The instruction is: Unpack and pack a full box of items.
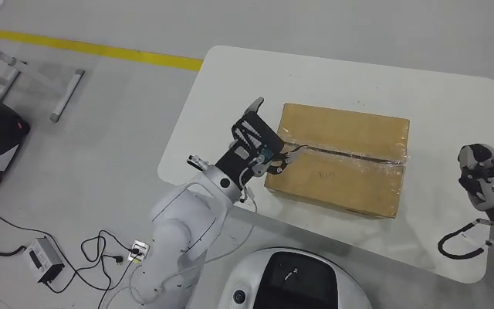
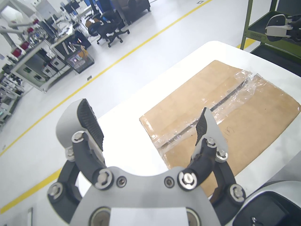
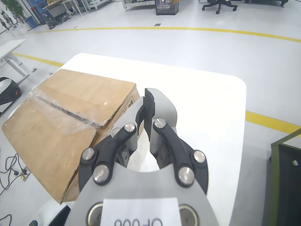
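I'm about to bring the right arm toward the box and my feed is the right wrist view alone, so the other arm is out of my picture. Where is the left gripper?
Observer: The left gripper is at the end of the cardboard box farthest from your camera.
Operator: Is it holding anything?
Observer: No. It is wide open, with nothing between its pads.
Operator: How does it line up with the tape?
Observer: One finger is over the taped seam, and the other finger is off the box's end, above the table. I cannot tell if either finger touches.
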